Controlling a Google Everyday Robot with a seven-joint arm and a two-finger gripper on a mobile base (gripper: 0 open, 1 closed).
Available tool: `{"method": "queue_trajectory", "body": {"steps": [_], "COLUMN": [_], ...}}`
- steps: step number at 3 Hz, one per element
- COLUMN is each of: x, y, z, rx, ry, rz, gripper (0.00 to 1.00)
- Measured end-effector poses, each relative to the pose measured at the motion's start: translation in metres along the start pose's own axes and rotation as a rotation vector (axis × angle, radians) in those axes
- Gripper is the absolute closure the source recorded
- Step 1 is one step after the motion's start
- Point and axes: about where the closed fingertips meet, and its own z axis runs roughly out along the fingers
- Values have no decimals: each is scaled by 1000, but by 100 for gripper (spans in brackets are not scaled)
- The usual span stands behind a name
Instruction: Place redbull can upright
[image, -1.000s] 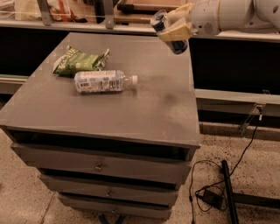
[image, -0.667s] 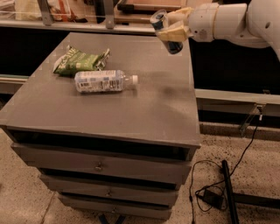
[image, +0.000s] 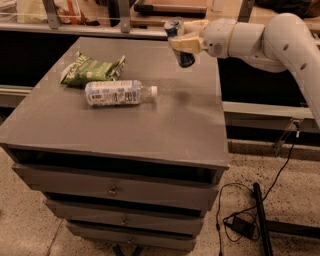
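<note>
Can (image: 185, 58) clamped across its middle in the gripper (image: 180, 44), fingers (image: 188, 44) closed narrow onto it. Nearly upright, top tipped a little left, held in the air over the bench (image: 165, 127) near its far right edge. Blue and silver panels; no writing readable. Down and left of the fingers, bottle (image: 117, 93) on its side, white label, print unreadable. Further left, green bag (image: 86, 70).

Grey cabinet (image: 150, 125), three drawers (image: 115, 190), on pale speckled floor (image: 25, 225); black cable (image: 280, 172) and adapter (image: 241, 226) at right. Long ledge (image: 265, 107) behind, dark recess above it; dim warm light. Gripper (image: 181, 44), clasping redbull can (image: 174, 26), above the cabinet's far right edge.
</note>
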Motion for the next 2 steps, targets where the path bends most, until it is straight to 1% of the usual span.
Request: {"method": "queue_trajectory", "body": {"steps": [1, 2], "x": [15, 20], "y": [14, 17], "z": [23, 38], "rx": [-27, -40], "ry": [-40, -76], "rz": [90, 127], "gripper": [100, 100]}}
